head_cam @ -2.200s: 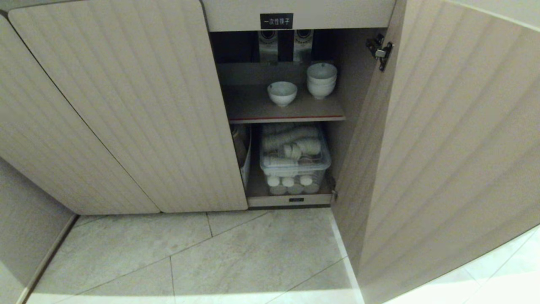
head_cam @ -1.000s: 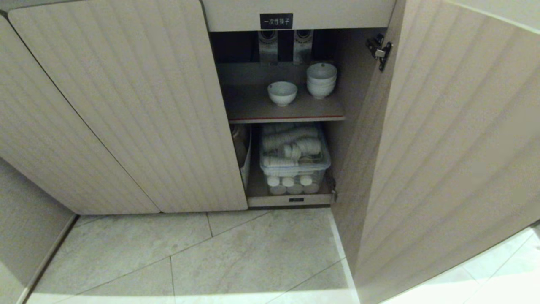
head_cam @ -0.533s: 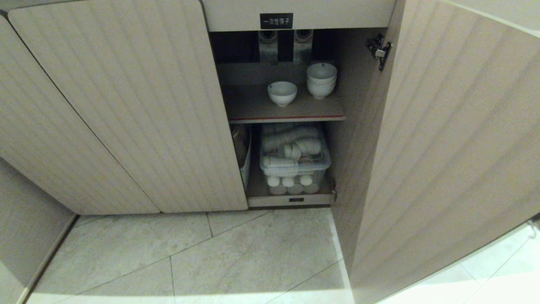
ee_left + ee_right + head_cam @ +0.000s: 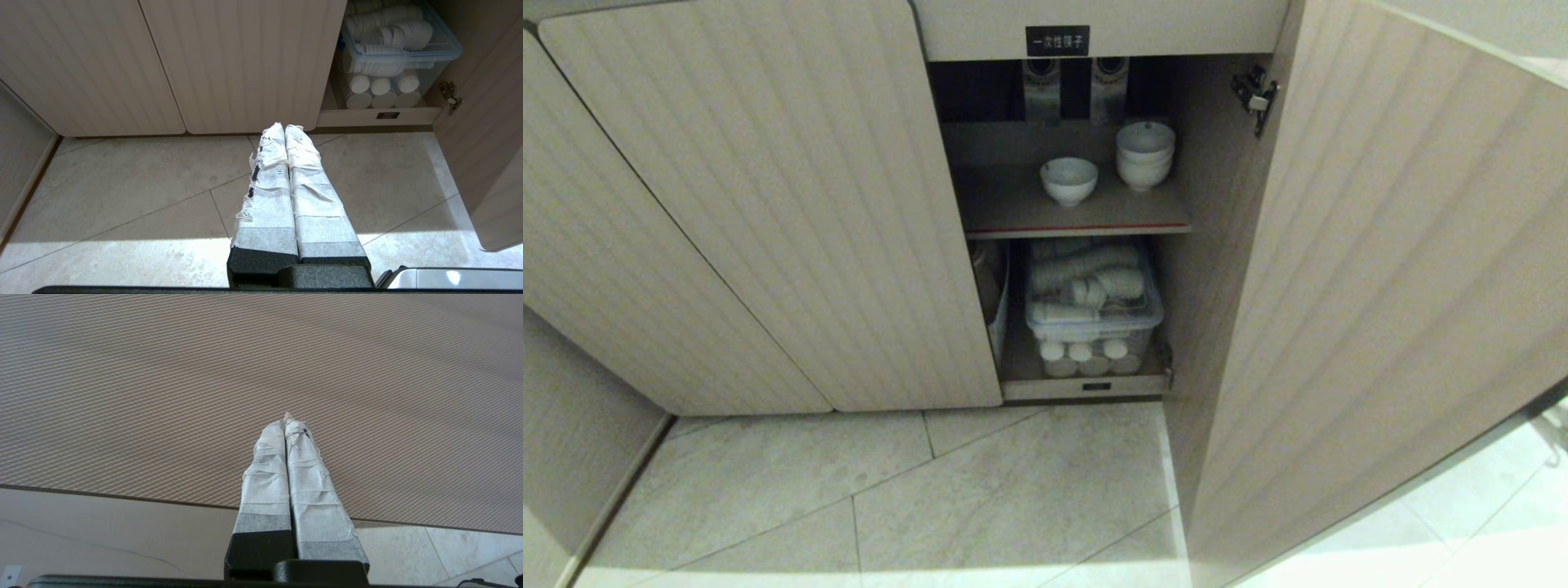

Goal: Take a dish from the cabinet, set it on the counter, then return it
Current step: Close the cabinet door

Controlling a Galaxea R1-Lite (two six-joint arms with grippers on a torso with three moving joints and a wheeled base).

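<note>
Cabinet (image 4: 768, 204) open before me, both grippers clenched on nothing.

From the head camera I see the dish (image 4: 1068, 180) alone on the red-edged shelf (image 4: 1078, 229), a stack of bowls (image 4: 1145, 155) near it toward the open door (image 4: 1380, 286), and a black label (image 4: 1058, 40) above; only a sliver of the right arm shows there. My left wrist camera gives me the left gripper (image 4: 284, 127) with taped fingers pressed together over the floor tiles (image 4: 143, 183), plus the clear bin (image 4: 392, 53) of white cups on the bottom level, but not the upper shelf. My right wrist camera shows only the right gripper (image 4: 284, 418), fingers closed, pointing at the ribbed door face (image 4: 204, 375).
</note>
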